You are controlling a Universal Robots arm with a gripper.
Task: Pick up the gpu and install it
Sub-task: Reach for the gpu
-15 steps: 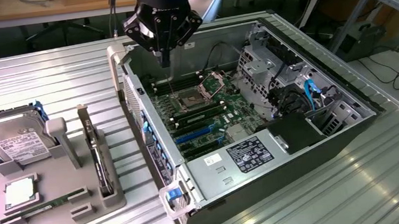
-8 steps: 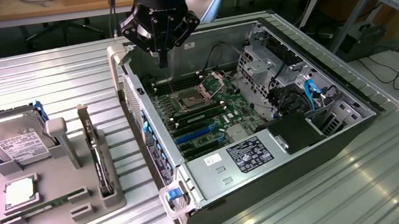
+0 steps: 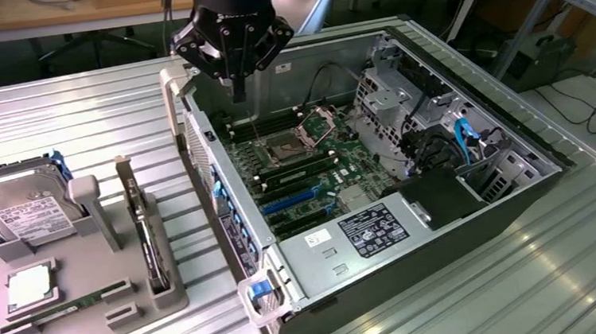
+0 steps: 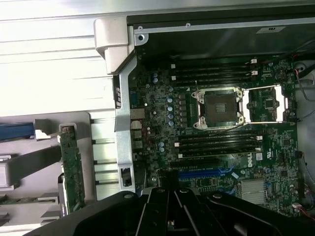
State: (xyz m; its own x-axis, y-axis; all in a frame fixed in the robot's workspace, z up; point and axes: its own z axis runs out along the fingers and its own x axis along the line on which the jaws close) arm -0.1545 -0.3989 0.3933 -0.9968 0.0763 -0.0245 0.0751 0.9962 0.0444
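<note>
Black claw [image 3: 237, 89] fingers are pressed together into a single narrow tip, with nothing held between them and nothing touching them. The arm comes down from the upper edge of the exterior view, its wrist upright and the claw pointing straight down. It hangs over the far end of the open case [image 3: 198, 151], close to the wall on the exterior view's left, above the motherboard [image 3: 299, 175] and clear of it. In the wrist view the closed claw [image 4: 170, 192] shows as a dark wedge in front of the motherboard [image 4: 162, 108], whose CPU socket [image 4: 219, 108] stands uncovered with its metal frame swung aside. The same socket [image 3: 281, 148] lies a little past the claw tip in the exterior view. The gpu [image 3: 146, 235] stands on edge in a slot of the grey holder [image 3: 75, 312], outside the case on the exterior view's left and well apart from the claw. From the wrist it appears as a thin greenish strip [image 4: 72, 167] just beyond the case wall. A hard drive [image 3: 25, 212] stands in the same holder, farther to the exterior view's left than the gpu. Holder and case both rest on a ribbed metal table [image 3: 92, 111].
</note>
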